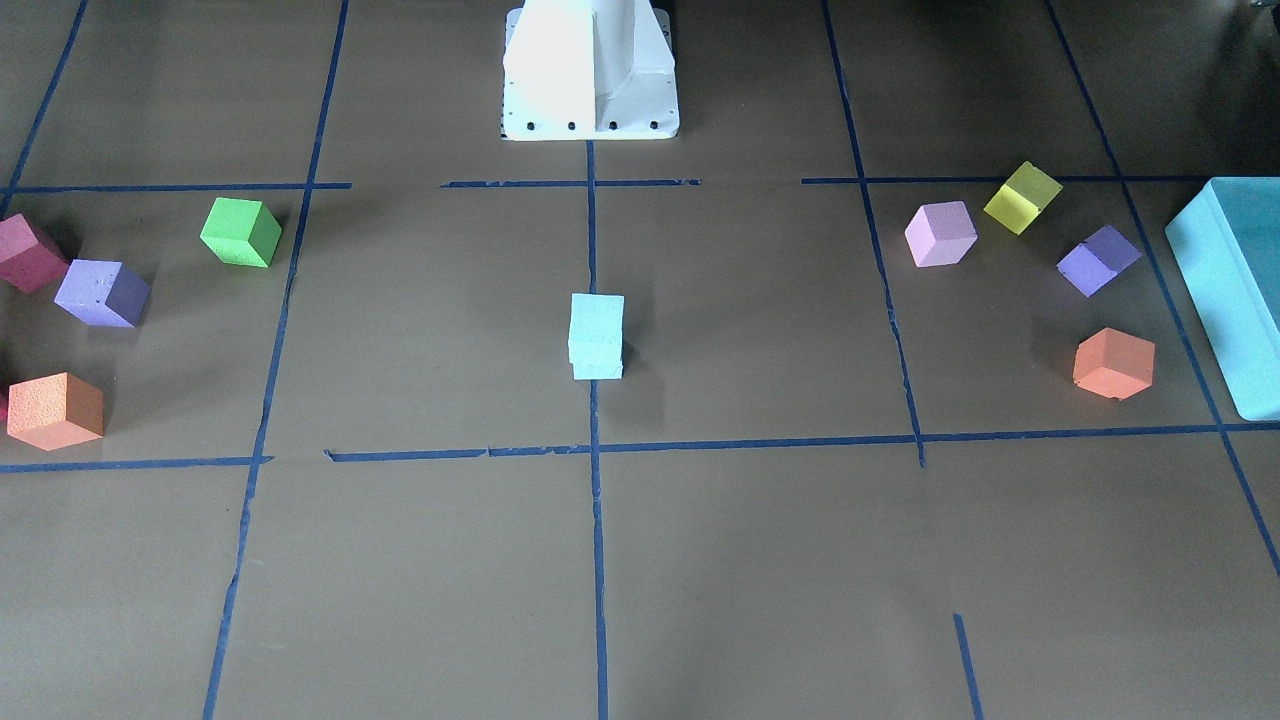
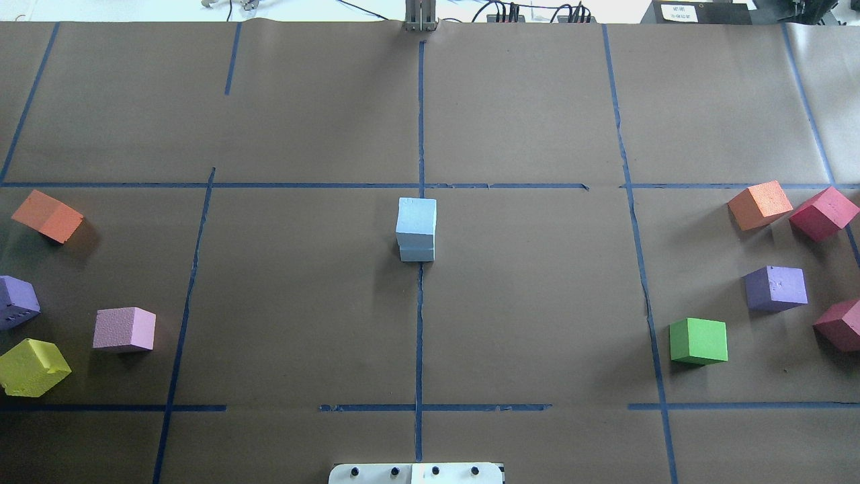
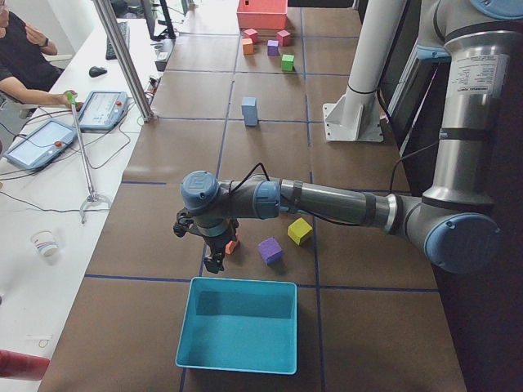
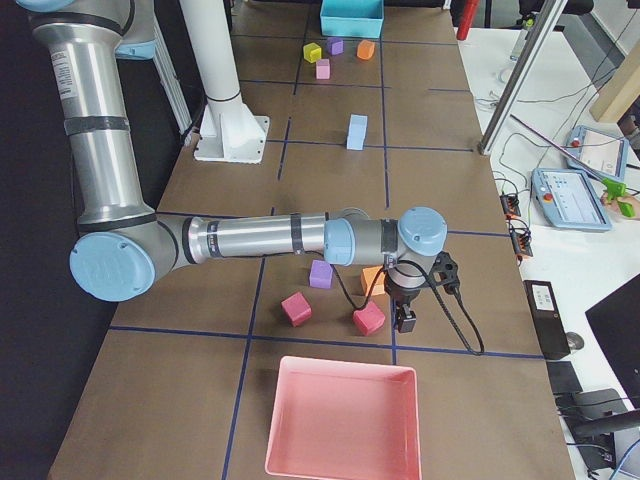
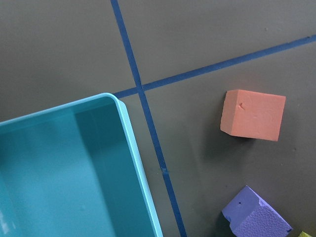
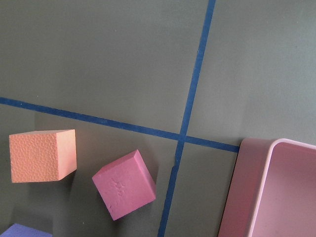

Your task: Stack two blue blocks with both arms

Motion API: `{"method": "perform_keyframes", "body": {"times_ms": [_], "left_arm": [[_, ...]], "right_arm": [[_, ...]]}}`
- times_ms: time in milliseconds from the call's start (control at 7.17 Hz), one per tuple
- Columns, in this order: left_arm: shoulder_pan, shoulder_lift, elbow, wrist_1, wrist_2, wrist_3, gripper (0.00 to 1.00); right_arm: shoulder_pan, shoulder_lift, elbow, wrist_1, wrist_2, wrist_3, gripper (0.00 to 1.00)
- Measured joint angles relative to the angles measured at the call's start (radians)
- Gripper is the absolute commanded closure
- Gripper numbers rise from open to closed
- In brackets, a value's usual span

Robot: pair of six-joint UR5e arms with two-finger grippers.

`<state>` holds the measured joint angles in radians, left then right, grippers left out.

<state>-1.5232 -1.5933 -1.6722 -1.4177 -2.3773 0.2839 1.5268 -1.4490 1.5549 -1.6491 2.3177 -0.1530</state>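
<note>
Two pale blue blocks stand stacked at the table's centre, the upper one on the lower one. The stack also shows in the overhead view and both side views. No gripper touches it. My left gripper hangs far from the stack, over the orange cube beside the teal box. My right gripper hangs at the other end, near a magenta cube and the pink tray. Both grippers are open.
Coloured cubes lie at both table ends: green, purple, orange, magenta, pink, yellow. The white pedestal stands at the robot's side. An operator sits beside the table.
</note>
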Motion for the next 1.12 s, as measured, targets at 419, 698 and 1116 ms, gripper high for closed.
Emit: {"method": "perform_keyframes", "body": {"times_ms": [419,698,1116], "left_arm": [[-0.002,0.018,0.012,-0.053,-0.016,-0.001,0.0],[-0.001,0.01,0.012,-0.056,-0.018,0.0,0.0],[0.0,0.003,0.005,-0.056,-0.016,0.006,0.0]], "right_arm": [[-0.004,-0.015,0.011,0.001,0.003,-0.007,0.0],[-0.005,-0.015,0.004,0.001,0.0,-0.006,0.0],[-0.005,-0.014,-0.014,0.001,-0.001,-0.002,0.0]]}}
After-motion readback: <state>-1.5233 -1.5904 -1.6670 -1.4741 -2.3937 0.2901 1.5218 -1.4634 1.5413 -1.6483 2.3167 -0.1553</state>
